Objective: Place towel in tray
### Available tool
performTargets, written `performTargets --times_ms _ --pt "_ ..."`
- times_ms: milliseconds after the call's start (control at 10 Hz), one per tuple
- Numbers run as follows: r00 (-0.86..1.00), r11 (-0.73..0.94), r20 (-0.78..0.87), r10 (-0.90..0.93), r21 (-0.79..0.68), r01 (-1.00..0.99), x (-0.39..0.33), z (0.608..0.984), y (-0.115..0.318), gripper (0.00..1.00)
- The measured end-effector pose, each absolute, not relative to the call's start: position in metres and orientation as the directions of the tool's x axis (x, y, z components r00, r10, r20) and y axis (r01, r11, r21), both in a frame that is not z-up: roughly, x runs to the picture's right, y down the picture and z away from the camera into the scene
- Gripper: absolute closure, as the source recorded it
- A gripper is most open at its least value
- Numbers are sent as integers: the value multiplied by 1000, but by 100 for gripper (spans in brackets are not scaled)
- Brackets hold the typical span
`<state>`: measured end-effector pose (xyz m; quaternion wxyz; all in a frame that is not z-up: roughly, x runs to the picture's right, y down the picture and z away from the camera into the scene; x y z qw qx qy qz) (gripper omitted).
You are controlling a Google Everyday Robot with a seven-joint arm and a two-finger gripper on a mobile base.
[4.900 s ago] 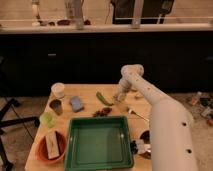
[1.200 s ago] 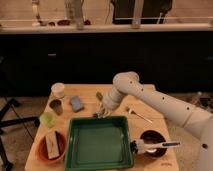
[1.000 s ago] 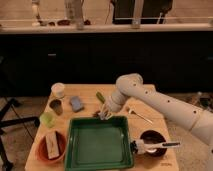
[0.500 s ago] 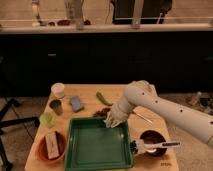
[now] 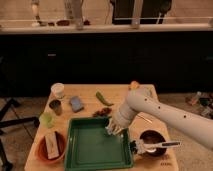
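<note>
The hand (image 5: 114, 129) hangs over the right rim of the green tray (image 5: 90, 150), pinching a small pale towel (image 5: 110, 131). The towel dangles just inside that edge, with the tray's bare floor lying to the hand's left and below.

We see a green tray (image 5: 85, 150) of smooth, slightly glossy plastic on a pale matt wooden counter (image 5: 120, 92). The hand (image 5: 113, 129), at the end of a smooth white plastic-looking arm (image 5: 165, 114), sits over the tray's right rim. The blue sponge (image 5: 76, 103) looks soft and matt; the orange bowl (image 5: 42, 152) looks smooth.
</note>
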<state>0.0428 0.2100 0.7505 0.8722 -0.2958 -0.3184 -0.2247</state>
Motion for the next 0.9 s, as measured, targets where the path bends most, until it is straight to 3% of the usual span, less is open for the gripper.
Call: performTargets --times_ms 600,700,900 --pt "696 709 699 -165 -406 576 44 767 218 99" --pt "696 709 699 -165 -407 576 44 767 218 93" --pt "696 709 699 -165 -406 577 43 767 218 71"
